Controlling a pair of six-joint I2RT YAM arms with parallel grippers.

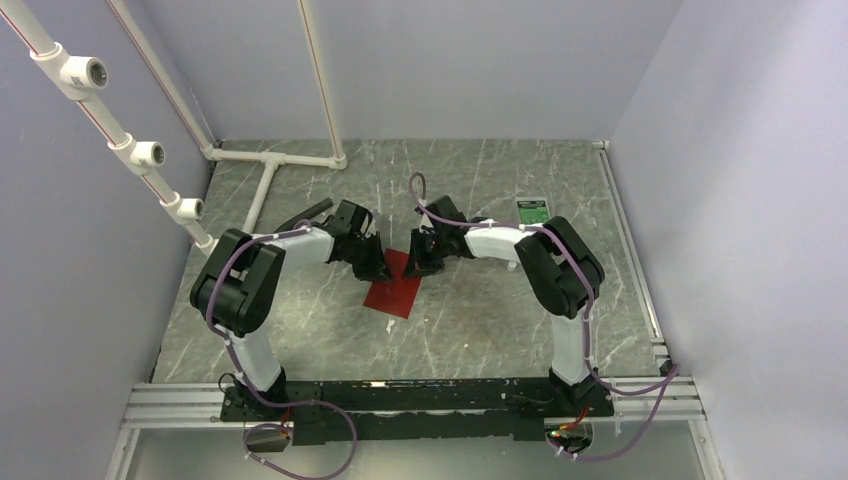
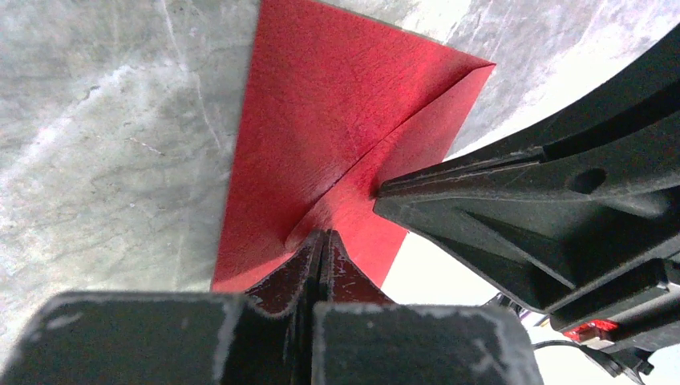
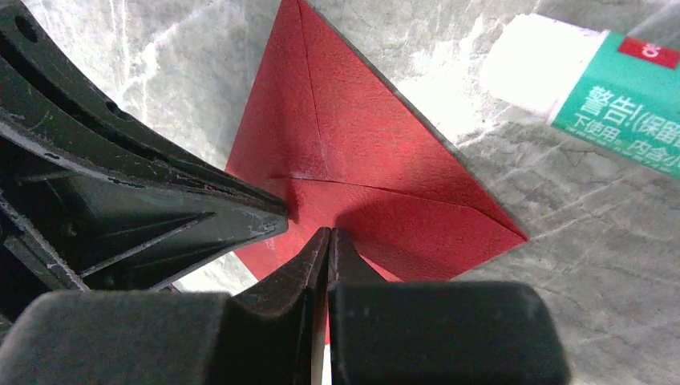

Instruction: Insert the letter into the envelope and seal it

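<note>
Left arm (image 1: 250, 290): elbow raised, forearm reaching forward and inward.
Right arm (image 1: 560, 270): mirrors it, elbow up, forearm angled inward.
Left gripper (image 1: 378, 268): pointing down, fingers pressed together with no gap.
Right gripper (image 1: 418, 262): pointing down, fingers closed tip to tip.
Spacing: the two grippers' tips sit just beside each other, wrists tilted toward one another.

The dark red envelope (image 1: 396, 290) lies flat on the grey table (image 1: 480, 320), its triangular flap folded down.

green glue stick, white Chinese warning "警告"
</note>
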